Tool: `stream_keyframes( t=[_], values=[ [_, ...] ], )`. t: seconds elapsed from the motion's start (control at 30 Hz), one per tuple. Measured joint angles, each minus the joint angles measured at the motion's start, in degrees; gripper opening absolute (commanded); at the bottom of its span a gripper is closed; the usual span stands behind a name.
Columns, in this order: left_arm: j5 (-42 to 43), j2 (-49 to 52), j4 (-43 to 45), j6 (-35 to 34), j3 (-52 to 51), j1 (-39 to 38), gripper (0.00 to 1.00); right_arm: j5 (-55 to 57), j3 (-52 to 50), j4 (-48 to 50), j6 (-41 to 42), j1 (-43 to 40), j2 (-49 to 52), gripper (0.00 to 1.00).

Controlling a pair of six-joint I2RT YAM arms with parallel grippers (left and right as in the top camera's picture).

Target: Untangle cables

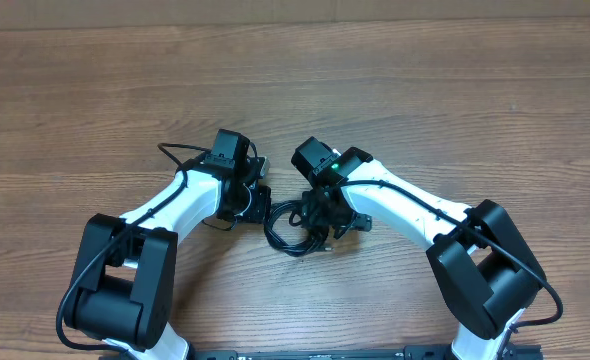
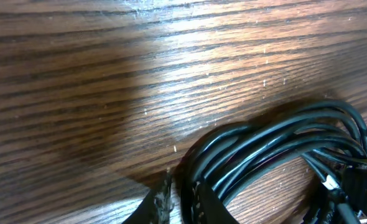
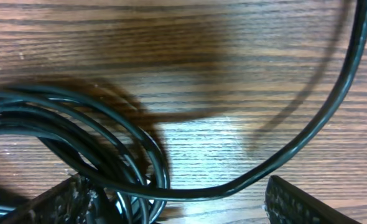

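The cables (image 1: 288, 232) lie as a black coiled bundle on the wooden table, between my two arms near the front. My left gripper (image 1: 259, 204) is at the bundle's left edge. In the left wrist view its fingertips (image 2: 156, 208) stand a narrow gap apart, with a strand of the cables (image 2: 277, 143) lying along the inner face of the right one. A small white plug tip (image 2: 328, 182) shows at the right. My right gripper (image 1: 325, 216) is over the bundle's right side, jaws wide open. One loose strand (image 3: 333, 106) curves across between its fingers (image 3: 301, 202), the coil (image 3: 78, 137) at its left finger.
The wooden table (image 1: 425, 90) stretches bare behind and to both sides of the arms. A thin black arm lead (image 1: 175, 150) loops up beside the left forearm. The two grippers stand close together over the bundle.
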Motion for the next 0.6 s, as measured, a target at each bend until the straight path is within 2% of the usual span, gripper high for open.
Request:
stream_keyframes(
  t=[0.37,0.5,0.6],
  values=[
    [0.37,0.00,0.00,0.00,0.00,0.00,0.17,3.65,-0.07,0.57,-0.57,0.04,0.00,0.91],
    [0.39,0.00,0.00,0.00,0.00,0.00,0.18,4.68,-0.07,0.61,-0.61,0.04,0.00,0.95],
    [0.44,0.00,0.00,0.00,0.00,0.00,0.18,4.70,-0.07,1.05,-3.21,0.04,0.00,0.95]
  ],
)
